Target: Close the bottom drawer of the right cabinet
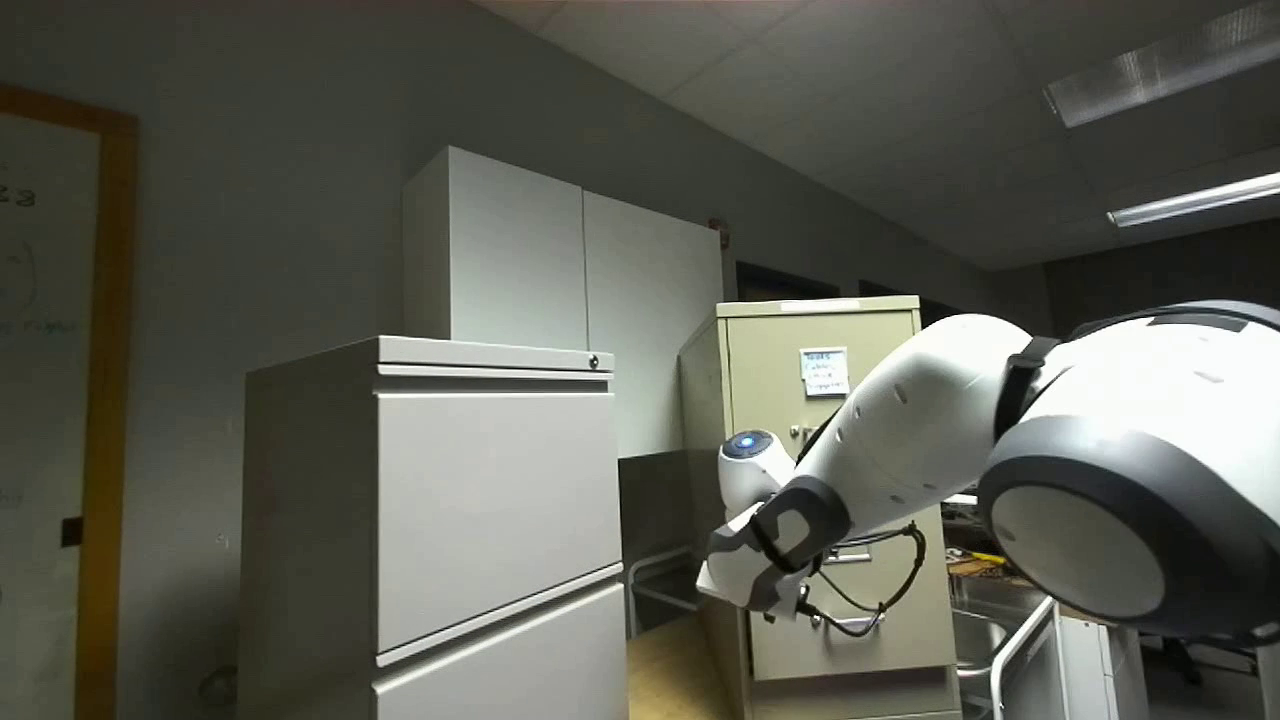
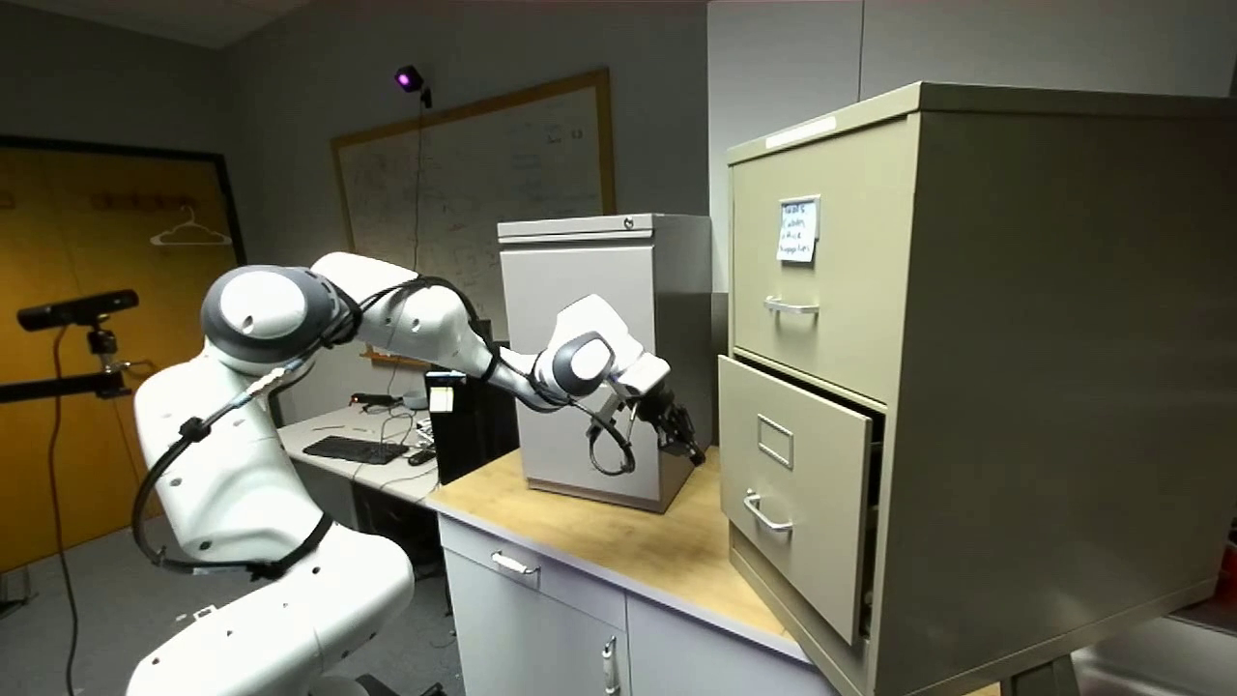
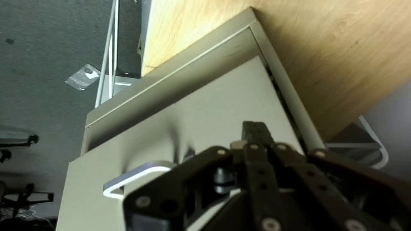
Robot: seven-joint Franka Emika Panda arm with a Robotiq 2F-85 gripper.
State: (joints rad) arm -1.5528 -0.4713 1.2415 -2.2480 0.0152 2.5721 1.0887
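One end effector (image 3: 257, 132) faces two beige drawers (image 2: 850, 280), bottom one (image 2: 810, 493) ajar.

Interior of bottom drawer (image 2: 821, 498) was largely hidden.
In an exterior view, robot arm (image 1: 930, 420) masked part of filing cabinet (image 1: 765, 390), whose foot was cut off below; handwriting on its label card (image 1: 825, 372) was blurred. Arm ran out of frame in both exterior views. Writing on the whiteboard (image 2: 483, 164) was mostly too faint to read. Wrist view: blurred gripper (image 3: 256, 129) covered part of that drawer's front.
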